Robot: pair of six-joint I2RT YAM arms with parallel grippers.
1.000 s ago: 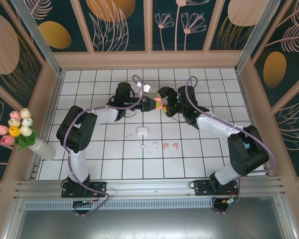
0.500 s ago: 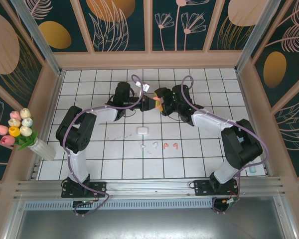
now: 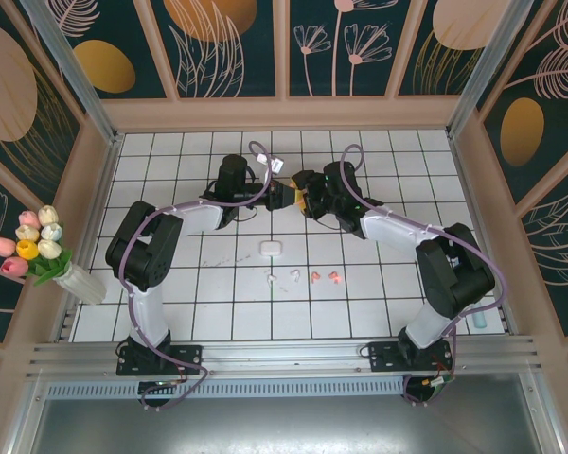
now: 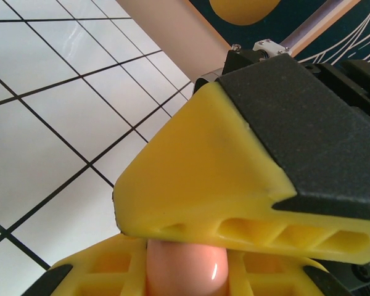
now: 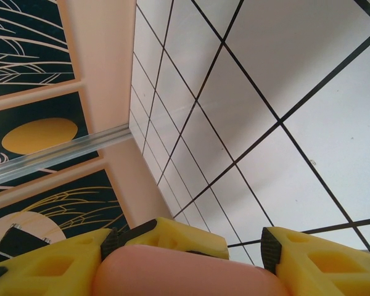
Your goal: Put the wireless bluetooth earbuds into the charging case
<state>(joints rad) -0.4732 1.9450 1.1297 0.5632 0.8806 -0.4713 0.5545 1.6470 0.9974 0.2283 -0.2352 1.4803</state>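
White tiled table [image 3: 170,284], floral panel walls. Item: salmon-pink charging case [image 4: 185,274], held off the far middle tiles, pinched between the fingers of the left gripper [image 3: 286,194]. Right gripper [image 3: 308,200] straddled the same case from the opposite side; its fingers pressed on it too. White earbuds [image 3: 271,279] and salmon-pink earbuds [image 3: 333,276] lay in a row nearer the bases, well apart from both claws. White charging case [image 3: 270,248] lay between.
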